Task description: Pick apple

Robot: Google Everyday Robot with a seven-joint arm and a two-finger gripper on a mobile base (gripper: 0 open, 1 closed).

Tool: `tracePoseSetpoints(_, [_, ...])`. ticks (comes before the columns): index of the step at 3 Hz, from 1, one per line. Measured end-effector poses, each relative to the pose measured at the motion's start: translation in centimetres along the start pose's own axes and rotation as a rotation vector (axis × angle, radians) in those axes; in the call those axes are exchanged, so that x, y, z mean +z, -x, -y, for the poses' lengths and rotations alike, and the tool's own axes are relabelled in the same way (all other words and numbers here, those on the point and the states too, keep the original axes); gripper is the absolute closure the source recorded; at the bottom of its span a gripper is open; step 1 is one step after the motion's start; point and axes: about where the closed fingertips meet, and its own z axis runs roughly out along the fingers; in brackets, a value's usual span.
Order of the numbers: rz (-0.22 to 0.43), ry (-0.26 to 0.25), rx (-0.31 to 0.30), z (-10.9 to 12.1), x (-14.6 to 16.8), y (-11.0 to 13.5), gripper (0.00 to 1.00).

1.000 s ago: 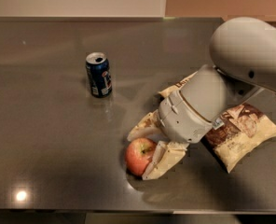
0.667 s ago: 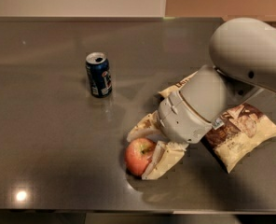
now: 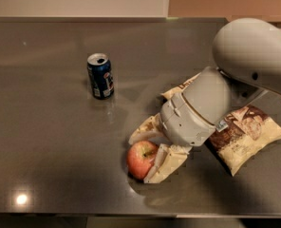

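gripper (image 3: 142,158) around apple (image 3: 137,160) on table (image 3: 55,156)

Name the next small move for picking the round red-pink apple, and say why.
Probably lift the round red-pink apple with the robot's tan gripper: it straddles the apple, which sits on the dark grey table, and its fingers have already closed.

The gripper (image 3: 149,155), matt cream below a smooth grey plastic arm (image 3: 197,109), sits at the glossy apple (image 3: 138,160) on a polished, reflective tabletop (image 3: 50,141), near a shiny metal soda can (image 3: 100,77) and a crinkly snack bag (image 3: 248,137).
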Motion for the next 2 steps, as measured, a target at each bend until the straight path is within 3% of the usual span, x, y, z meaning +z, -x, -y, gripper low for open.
tracePoseSetpoints(1, [0.061,-0.011,-0.017,0.1,-0.6,0.9,1.0])
tracePoseSetpoints(2, [0.124,-0.03,-0.084,0.7,-3.2,4.2,1.0])
